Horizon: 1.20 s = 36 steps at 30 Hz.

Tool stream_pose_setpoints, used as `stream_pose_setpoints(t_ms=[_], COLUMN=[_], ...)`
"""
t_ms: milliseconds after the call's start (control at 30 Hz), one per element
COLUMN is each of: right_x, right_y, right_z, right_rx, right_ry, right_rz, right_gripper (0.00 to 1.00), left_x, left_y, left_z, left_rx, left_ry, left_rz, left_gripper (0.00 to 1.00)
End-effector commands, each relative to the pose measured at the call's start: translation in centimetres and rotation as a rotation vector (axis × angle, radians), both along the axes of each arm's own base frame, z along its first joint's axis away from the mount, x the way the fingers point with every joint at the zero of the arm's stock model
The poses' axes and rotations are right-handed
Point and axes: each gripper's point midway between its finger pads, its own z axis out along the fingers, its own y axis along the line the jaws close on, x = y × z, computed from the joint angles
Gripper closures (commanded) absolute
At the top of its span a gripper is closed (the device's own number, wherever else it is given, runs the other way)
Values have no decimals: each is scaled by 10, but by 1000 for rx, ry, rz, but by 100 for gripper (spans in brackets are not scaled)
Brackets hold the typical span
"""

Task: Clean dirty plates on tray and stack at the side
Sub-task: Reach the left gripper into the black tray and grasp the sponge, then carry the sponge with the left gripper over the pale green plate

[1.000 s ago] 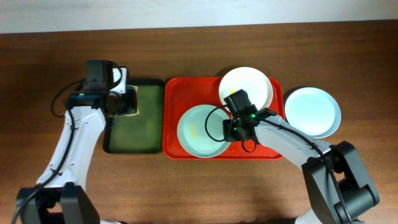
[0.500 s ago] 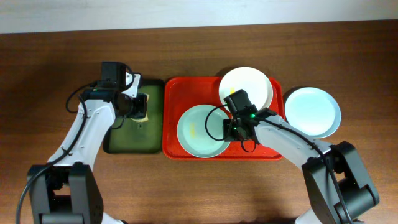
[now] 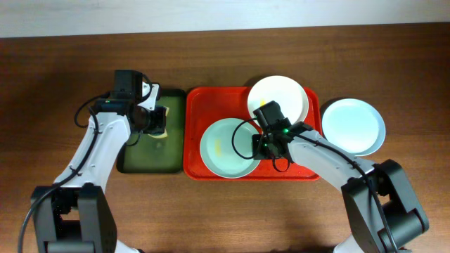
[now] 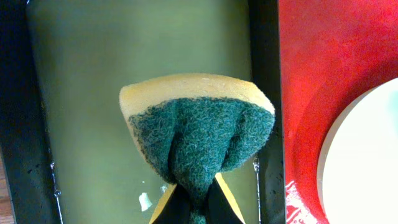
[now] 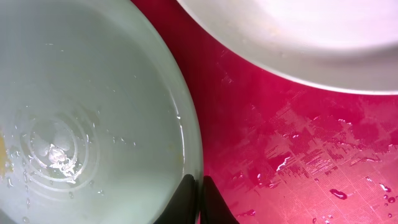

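On the red tray (image 3: 313, 171) lie a mint green plate (image 3: 226, 149) at the front left and a white plate (image 3: 278, 97) at the back right. The mint one carries a small yellow smear and water drops. My right gripper (image 3: 261, 145) (image 5: 198, 200) is shut on the mint plate (image 5: 93, 118) at its right rim, one finger inside and one outside. A light blue plate (image 3: 354, 125) rests on the table, right of the tray. My left gripper (image 3: 156, 119) (image 4: 196, 202) is shut on a yellow sponge with a green scouring side (image 4: 199, 127), held over the dark green tray.
The dark green, black-rimmed tray (image 3: 149, 154) (image 4: 124, 62) stands directly left of the red tray (image 4: 311, 62); its floor is wet. The red tray floor (image 5: 292, 149) is wet too. Bare wooden table (image 3: 211, 218) surrounds both trays.
The left arm has moved slightly right with the sponge, from near the green tray's middle to above its right half. The right gripper has stayed on the mint plate's rim.
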Motion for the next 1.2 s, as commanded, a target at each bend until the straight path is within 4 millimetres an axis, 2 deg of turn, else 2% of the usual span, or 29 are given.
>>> stream_pose_setpoints(t_ms=[0,933,1167], right_x=[1,1,1], right_y=[4,3,4], right_z=[3,3,3], right_rx=[6,4,6], right_ry=[-5,-6,-3], right_rz=[10,9,10], right_gripper=[96,96,96], left_x=[3,4,2], left_y=[-1,-1,-1], left_z=[0,0,-24], left_rx=[-2,-5,-14], left_ry=[-5,-7,61], left_rz=[-15,-8,29], left_gripper=[100,100,100])
